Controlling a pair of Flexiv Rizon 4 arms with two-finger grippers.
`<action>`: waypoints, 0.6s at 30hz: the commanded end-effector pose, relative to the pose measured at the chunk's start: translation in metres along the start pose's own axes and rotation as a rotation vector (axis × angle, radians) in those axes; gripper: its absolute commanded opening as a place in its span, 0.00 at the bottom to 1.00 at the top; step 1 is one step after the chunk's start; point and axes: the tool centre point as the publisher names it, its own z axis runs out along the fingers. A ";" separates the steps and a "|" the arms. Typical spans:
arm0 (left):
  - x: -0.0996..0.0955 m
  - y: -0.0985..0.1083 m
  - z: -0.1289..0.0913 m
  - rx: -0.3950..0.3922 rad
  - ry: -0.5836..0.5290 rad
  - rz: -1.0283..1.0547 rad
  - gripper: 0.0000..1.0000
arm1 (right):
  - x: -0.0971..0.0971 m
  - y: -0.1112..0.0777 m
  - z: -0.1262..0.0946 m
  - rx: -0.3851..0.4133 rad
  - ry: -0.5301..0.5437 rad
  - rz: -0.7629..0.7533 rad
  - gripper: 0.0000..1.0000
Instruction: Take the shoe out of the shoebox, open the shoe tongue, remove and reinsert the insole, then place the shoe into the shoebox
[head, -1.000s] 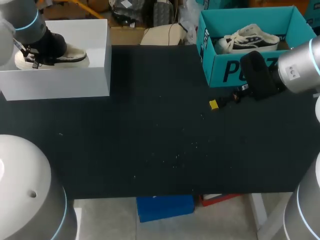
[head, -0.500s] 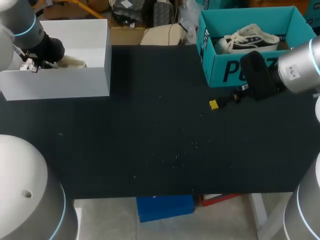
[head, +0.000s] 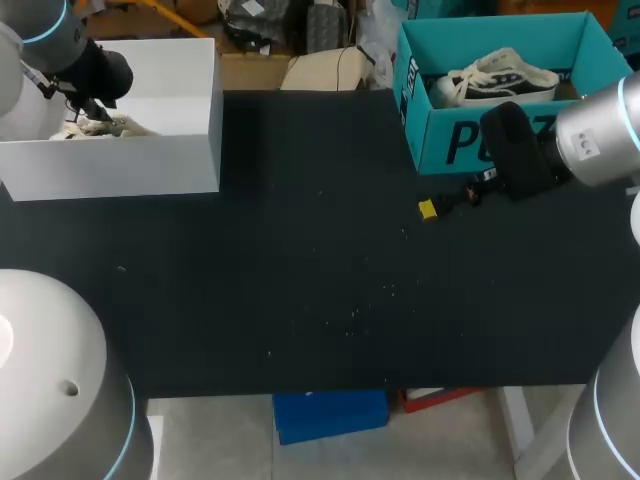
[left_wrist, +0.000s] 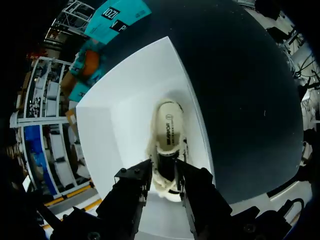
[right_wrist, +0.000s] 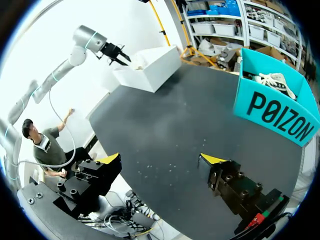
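Note:
A cream shoe (head: 108, 127) with a dark inside lies in the white shoebox (head: 120, 165) at the table's far left. My left gripper (head: 90, 103) hangs just above it. In the left wrist view the shoe (left_wrist: 167, 132) rests on the box floor (left_wrist: 125, 115) beyond my left gripper (left_wrist: 164, 169), whose dark fingers stand a little apart and hold nothing. My right gripper (head: 440, 203) hovers in front of the teal box (head: 480, 140). In its own view the right gripper (right_wrist: 161, 159) is wide open with only bare table between the yellow tips.
The teal box holds a second, black-and-white shoe (head: 500, 78). In the right wrist view the teal box (right_wrist: 275, 115) stands beside the gripper, and the white shoebox (right_wrist: 150, 70) sits across the black table (right_wrist: 165, 125).
My left gripper has let go of the shoe, spread its fingers and lifted away from it. The shoe has dropped lower into the white box. The right arm has not moved.

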 end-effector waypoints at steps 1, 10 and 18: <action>-0.002 -0.017 -0.040 -0.005 0.008 0.014 0.55 | 0.001 0.001 0.001 0.003 -0.003 0.001 1.00; 0.002 -0.076 -0.079 0.023 0.164 0.026 1.00 | 0.001 0.001 0.001 0.003 -0.003 0.001 1.00; 0.032 -0.124 -0.082 0.054 0.194 0.012 1.00 | 0.001 0.001 0.001 0.003 -0.003 0.001 1.00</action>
